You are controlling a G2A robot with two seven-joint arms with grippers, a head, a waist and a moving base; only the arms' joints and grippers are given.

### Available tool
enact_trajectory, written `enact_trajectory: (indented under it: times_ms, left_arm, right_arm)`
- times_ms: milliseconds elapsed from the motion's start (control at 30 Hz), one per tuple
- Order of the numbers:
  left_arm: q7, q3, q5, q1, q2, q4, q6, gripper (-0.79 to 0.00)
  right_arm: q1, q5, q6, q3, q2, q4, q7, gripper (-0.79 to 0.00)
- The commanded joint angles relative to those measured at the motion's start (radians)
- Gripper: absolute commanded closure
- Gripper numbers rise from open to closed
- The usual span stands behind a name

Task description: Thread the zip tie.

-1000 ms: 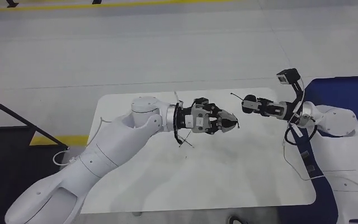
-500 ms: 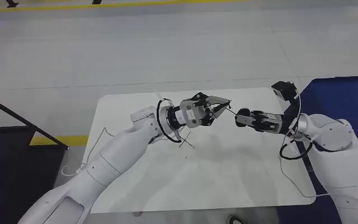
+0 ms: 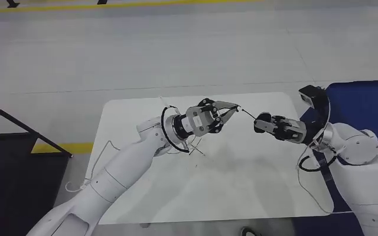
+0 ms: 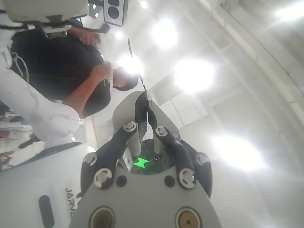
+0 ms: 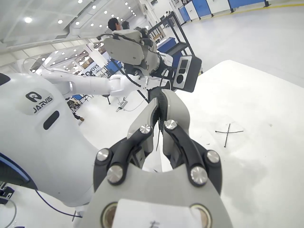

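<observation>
**Holding a zip tie in each gripper above the table**

The left gripper (image 3: 235, 108) and right gripper (image 3: 257, 122) face each other tip to tip, close together, above the far part of the white table (image 3: 266, 189). A thin black zip tie (image 3: 247, 114) sticks out from the right gripper toward the left one. The left gripper's fingers (image 4: 140, 110) are pressed together, pinching another strap. The right gripper's fingers (image 5: 174, 105) likewise pinch the thin black strand. Two loose ties (image 3: 195, 150) lie crossed on the table beneath the left arm.
</observation>
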Motion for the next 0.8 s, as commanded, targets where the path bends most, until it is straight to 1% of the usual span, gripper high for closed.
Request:
enact_trajectory:
  times_ms: [0,67,267,600,767]
  left_arm:
    - [0.035,-0.01,-0.015,0.009,-0.003,-0.006,0.019,0.0]
    - [0.046,-0.015,-0.046,0.019,-0.007,-0.01,0.058,0.0]
    - [0.075,-0.031,-0.022,0.03,-0.018,-0.012,0.072,0.0]
    - [0.119,-0.041,0.008,0.031,-0.043,0.014,0.087,0.0]
    - [0.115,-0.047,0.014,0.034,-0.055,0.017,0.101,0.0]
  right_arm:
    - [-0.007,-0.041,-0.029,0.013,0.01,0.008,-0.029,0.0]
    - [-0.01,-0.08,-0.058,0.017,0.018,0.019,-0.059,0.0]
    - [-0.018,-0.155,-0.117,-0.007,0.041,0.017,-0.117,0.0]
    - [-0.02,-0.15,-0.162,-0.038,0.078,0.014,-0.163,0.0]
    - [-0.024,-0.145,-0.174,-0.043,0.096,0.02,-0.175,0.0]
